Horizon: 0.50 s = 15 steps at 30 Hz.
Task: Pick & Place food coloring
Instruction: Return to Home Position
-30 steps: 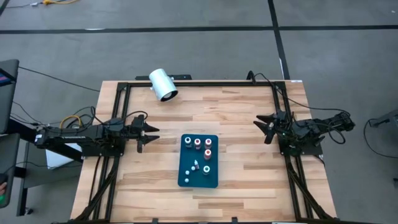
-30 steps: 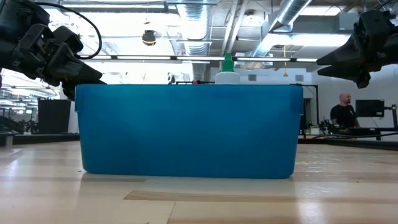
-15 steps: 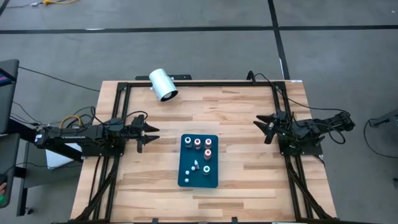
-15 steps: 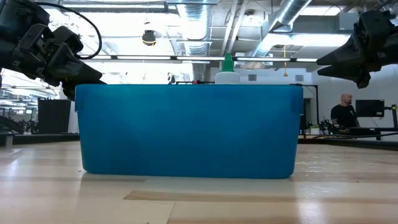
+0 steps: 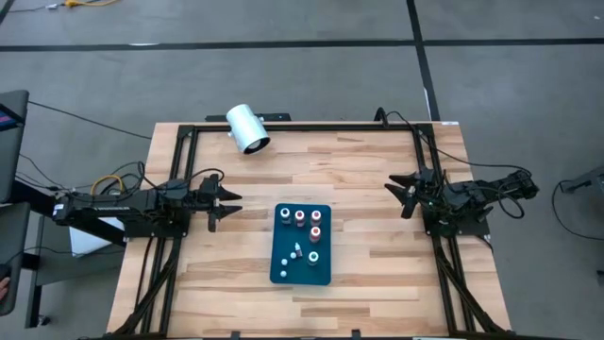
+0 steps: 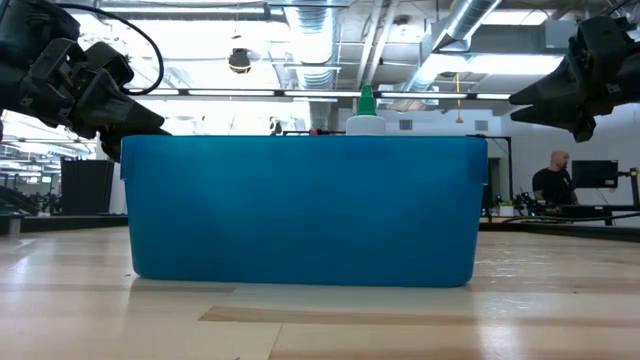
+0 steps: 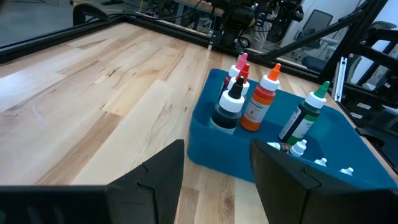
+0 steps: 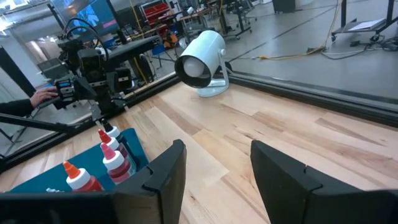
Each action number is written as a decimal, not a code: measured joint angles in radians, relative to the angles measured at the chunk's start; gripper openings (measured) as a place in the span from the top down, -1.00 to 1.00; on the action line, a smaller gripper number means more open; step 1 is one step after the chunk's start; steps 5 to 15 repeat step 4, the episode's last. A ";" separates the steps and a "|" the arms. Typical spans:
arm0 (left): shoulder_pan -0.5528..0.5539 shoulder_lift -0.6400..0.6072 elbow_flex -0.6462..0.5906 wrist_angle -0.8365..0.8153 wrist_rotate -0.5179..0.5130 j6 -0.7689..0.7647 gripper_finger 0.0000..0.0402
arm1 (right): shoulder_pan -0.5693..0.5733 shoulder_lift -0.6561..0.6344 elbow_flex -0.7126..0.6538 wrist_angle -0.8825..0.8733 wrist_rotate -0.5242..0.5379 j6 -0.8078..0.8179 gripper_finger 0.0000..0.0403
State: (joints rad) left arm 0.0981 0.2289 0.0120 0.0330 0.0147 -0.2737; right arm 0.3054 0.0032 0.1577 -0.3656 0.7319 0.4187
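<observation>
Your left arm sits folded, well off the left side of the blue bin [image 5: 323, 275]. The left gripper [image 5: 225, 205] points at the bin, fingers spread with nothing between them. Your right arm sits folded, well off the bin's right side. The right gripper [image 5: 397, 195] points past the bin, fingers apart and empty.

The food coloring bottles [image 7: 257, 106] are all inside the bin, well apart from both grippers. The taller ones stand at the end nearer the white cylinder [image 5: 247, 128], but a green-capped one nearer the other end. The tiny ones lie on the bin floor at the other end.

Against the pictures from a second ago you find no change: arms, bin and bottles sit as before.
</observation>
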 joint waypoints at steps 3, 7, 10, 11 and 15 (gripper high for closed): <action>0.000 0.000 0.000 0.000 0.000 0.000 0.13 | 0.000 0.000 0.000 0.000 0.000 0.000 0.16; 0.000 0.000 0.000 0.000 0.000 0.000 0.13 | 0.000 0.000 0.000 0.000 0.000 0.000 0.16; 0.000 0.000 0.000 0.000 0.000 0.000 0.13 | 0.000 0.000 0.000 0.000 0.000 0.000 0.16; 0.000 0.000 0.000 0.000 0.000 0.000 0.13 | 0.000 0.000 0.000 0.000 0.000 0.000 0.16; 0.000 0.000 0.000 0.000 0.000 0.000 0.13 | 0.000 0.000 0.000 0.000 0.000 0.000 0.16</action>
